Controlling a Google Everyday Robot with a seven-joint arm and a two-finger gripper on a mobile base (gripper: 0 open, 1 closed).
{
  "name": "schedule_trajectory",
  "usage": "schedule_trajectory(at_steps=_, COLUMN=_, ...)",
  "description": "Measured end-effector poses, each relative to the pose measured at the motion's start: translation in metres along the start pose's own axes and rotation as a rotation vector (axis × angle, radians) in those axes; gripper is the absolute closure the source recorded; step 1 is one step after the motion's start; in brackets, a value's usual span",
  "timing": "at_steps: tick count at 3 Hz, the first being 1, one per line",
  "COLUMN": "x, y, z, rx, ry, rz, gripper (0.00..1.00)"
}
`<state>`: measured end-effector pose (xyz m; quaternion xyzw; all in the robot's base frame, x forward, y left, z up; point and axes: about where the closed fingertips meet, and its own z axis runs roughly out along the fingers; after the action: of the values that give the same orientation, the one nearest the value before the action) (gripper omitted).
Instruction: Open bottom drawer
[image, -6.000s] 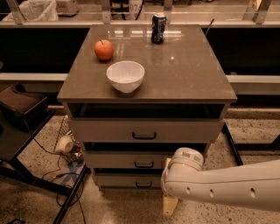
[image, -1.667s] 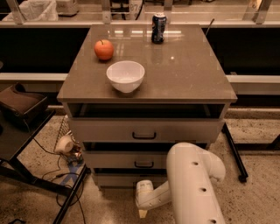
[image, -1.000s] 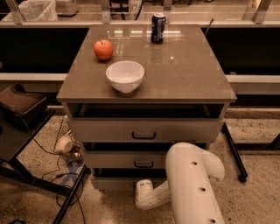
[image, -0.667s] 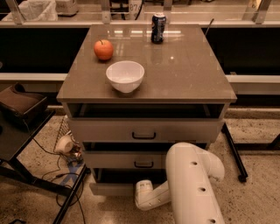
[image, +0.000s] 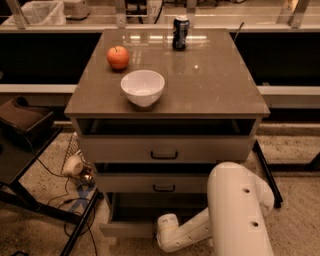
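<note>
The bottom drawer (image: 126, 229) of the grey-topped cabinet stands pulled out toward me. Its pale front sits low near the floor and its shadowed interior (image: 150, 210) shows behind it. Its black handle is hidden behind my arm. My gripper (image: 162, 230) is at the middle of that drawer front, at the end of the white forearm (image: 192, 234). My wide white upper arm (image: 237, 210) fills the lower right. The middle drawer (image: 164, 184) and top drawer (image: 164, 150) are shut above, each with a black bar handle.
On the cabinet top (image: 215, 85) stand a white bowl (image: 142, 87), a red apple (image: 118, 57) and a dark can (image: 180, 33). Cables and a small white object (image: 72, 165) lie on the floor at the left. A dark stand (image: 22, 145) is at the far left.
The bottom drawer has slid out toward me, from nearly flush to well open. My gripper and forearm have drawn back with its front.
</note>
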<state>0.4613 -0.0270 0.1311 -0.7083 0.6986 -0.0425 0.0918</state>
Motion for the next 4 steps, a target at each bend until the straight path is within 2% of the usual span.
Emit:
schedule_trajectory(at_steps=1, x=0.002, y=0.004, z=0.0, rx=-0.003, ry=0.002, rz=0.007, gripper=1.0)
schedule_trajectory(at_steps=2, x=0.007, y=0.019, z=-0.005, rx=-0.015, ry=0.011, rz=0.03, gripper=1.0)
schedule_trajectory(at_steps=4, x=0.031, y=0.072, z=-0.04, rx=-0.03, ry=0.03, rz=0.131, gripper=1.0)
